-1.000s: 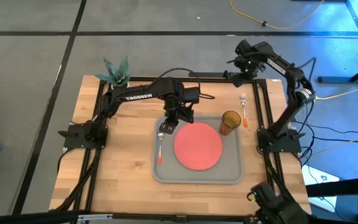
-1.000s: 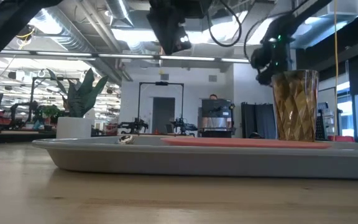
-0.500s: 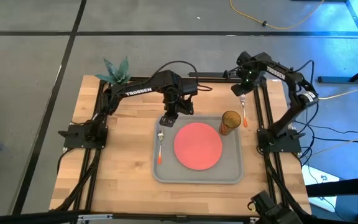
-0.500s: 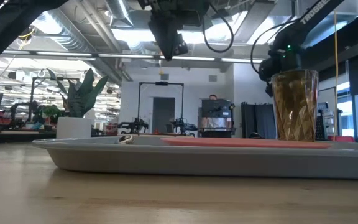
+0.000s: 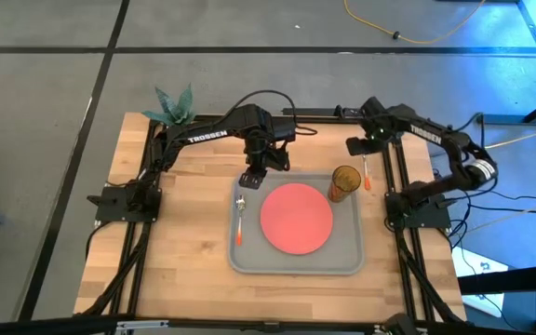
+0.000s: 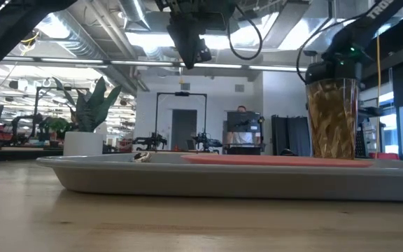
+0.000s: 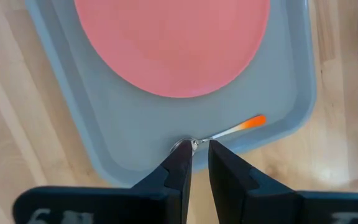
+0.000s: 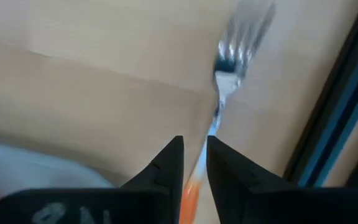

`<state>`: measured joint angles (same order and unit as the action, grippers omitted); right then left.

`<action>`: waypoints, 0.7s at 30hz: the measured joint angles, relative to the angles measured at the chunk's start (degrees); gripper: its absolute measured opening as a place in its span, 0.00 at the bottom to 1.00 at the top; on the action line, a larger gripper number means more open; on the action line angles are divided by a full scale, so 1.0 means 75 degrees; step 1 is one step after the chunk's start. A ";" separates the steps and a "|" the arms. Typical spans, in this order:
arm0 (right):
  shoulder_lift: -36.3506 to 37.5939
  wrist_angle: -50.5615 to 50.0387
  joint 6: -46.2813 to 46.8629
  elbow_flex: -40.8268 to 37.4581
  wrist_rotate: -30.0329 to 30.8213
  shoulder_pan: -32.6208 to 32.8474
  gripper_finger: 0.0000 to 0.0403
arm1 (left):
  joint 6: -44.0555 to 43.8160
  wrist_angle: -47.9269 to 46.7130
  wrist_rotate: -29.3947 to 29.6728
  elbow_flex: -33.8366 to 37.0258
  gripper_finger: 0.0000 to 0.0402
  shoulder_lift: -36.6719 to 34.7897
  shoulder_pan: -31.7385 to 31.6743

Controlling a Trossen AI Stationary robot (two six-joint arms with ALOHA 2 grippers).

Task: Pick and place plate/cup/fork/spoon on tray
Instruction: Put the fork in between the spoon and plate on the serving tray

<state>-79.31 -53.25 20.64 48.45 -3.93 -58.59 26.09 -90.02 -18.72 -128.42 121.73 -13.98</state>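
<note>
Fork (image 5: 365, 160) last item off tray (image 5: 347, 261). Your right end effector (image 5: 355, 146) hovers above it, fingers nearly closed, empty: open, descend, grasp handle. Left end effector (image 5: 250, 180) idle, nearly closed.

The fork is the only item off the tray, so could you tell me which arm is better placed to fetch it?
The right: its claw hangs over the fork, while the left claw is above the spoon across the tray.

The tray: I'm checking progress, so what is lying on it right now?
The tray holds the plate, the cup and the spoon. The fork lies outside it on the table. Anything under the plate is hidden.
</note>
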 joint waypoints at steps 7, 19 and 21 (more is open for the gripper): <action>0.0146 0.0188 0.0681 -0.0924 0.0843 0.0000 0.18 | 0.0029 0.0000 0.0000 0.0000 0.12 0.0000 0.0000; 0.0149 0.1058 0.0393 -0.1248 0.0506 0.0006 0.18 | 0.0201 0.0000 -0.0003 0.0000 0.12 0.0000 0.0000; 0.0149 0.1302 0.0413 -0.1240 0.0501 0.0006 0.18 | 0.0201 0.0003 -0.0003 0.0000 0.12 0.0000 0.0000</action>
<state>-78.19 -43.49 23.74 39.15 -0.17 -58.54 27.59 -90.00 -18.74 -128.42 121.73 -13.98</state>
